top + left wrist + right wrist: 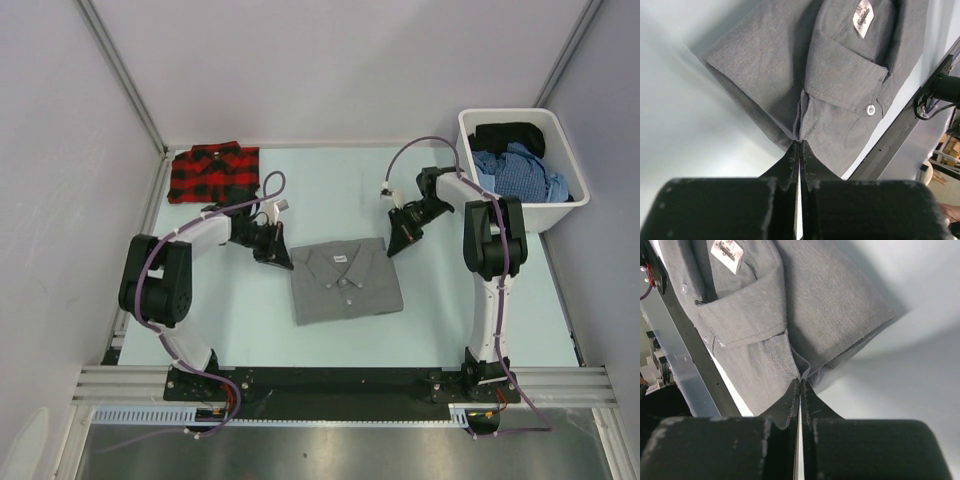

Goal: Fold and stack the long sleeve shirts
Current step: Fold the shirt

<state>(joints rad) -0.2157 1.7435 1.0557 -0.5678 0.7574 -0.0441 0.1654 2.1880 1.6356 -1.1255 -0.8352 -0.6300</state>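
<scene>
1. While the grey shirt lies folded into a neat rectangle at the middle of the table, collar toward the far side and button front facing up, both arms reach in to its two far corners.
2. The left end effector sits at the shirt's far-left corner. Its wrist view shows the two fingers pressed together, with the cloth's edge drawn into a small crease right at their tips, so it is clamped on the grey shirt.
3. The right end effector mirrors it at the far-right corner, fingers likewise together and the shirt's edge caught between the tips.
4. A white neck label shows inside the collar, and a small pale button sits near the collar's point.
5. The plaid shirt, red and black, lies folded at the table's far-left corner, well apart from the grey one.
6. A white bin stands at the table's far-right side, just beside the right arm. It holds crumpled blue cloth and, behind that, black cloth.
</scene>
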